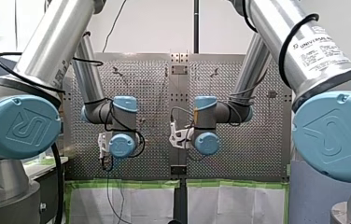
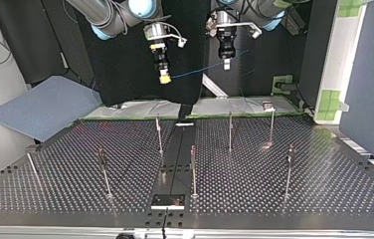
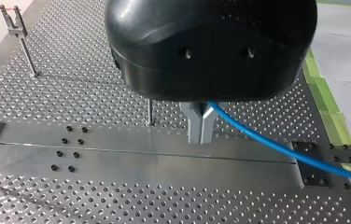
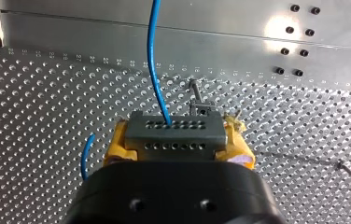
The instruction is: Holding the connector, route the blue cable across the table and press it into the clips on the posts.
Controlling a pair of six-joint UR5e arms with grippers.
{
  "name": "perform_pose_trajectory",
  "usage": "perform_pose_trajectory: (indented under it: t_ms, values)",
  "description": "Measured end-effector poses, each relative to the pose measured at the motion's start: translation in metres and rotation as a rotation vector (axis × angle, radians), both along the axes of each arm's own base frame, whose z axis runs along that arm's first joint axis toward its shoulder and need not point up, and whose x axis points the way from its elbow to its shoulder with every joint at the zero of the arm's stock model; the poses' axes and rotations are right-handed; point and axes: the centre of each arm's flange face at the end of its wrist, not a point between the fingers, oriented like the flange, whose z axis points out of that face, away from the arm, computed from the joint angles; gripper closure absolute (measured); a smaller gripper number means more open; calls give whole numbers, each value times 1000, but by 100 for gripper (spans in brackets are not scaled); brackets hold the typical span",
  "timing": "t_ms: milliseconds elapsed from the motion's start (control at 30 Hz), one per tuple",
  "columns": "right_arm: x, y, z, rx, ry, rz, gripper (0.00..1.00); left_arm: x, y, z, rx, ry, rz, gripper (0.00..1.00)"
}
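The grey connector (image 4: 177,127) sits between the yellow pads (image 4: 119,140) of my right gripper (image 4: 178,139), which is shut on it. The blue cable (image 4: 155,60) leaves the connector's row of holes and runs ahead over the table. In the top view the cable (image 2: 200,71) spans the air from my right gripper (image 2: 164,78) to my left gripper (image 2: 227,63), both high above the table's far edge. My left gripper (image 3: 200,135) has its metal fingers shut on the cable (image 3: 276,147), which trails off to the side. Thin posts with clips (image 2: 158,133) (image 2: 230,130) stand below.
More clip posts (image 2: 193,172) (image 2: 104,172) (image 2: 289,169) (image 2: 271,124) stand spread over the perforated table (image 2: 324,189). A smooth metal strip (image 3: 164,154) runs down its middle, with a black plate (image 2: 167,201) at the near edge. A blue-grey sheet (image 2: 41,107) lies at the top view's left.
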Motion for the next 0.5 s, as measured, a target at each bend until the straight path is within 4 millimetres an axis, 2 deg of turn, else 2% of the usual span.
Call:
perform_pose_trajectory:
  t_ms: [333, 500]
  values:
    - [0, 0, -1, 2, 1, -2, 100, 0, 0, 0, 0, 0, 0, 100]
    - [-6, 0, -20, 42, 38, -18, 100, 0, 0, 0, 0, 0, 0, 100]
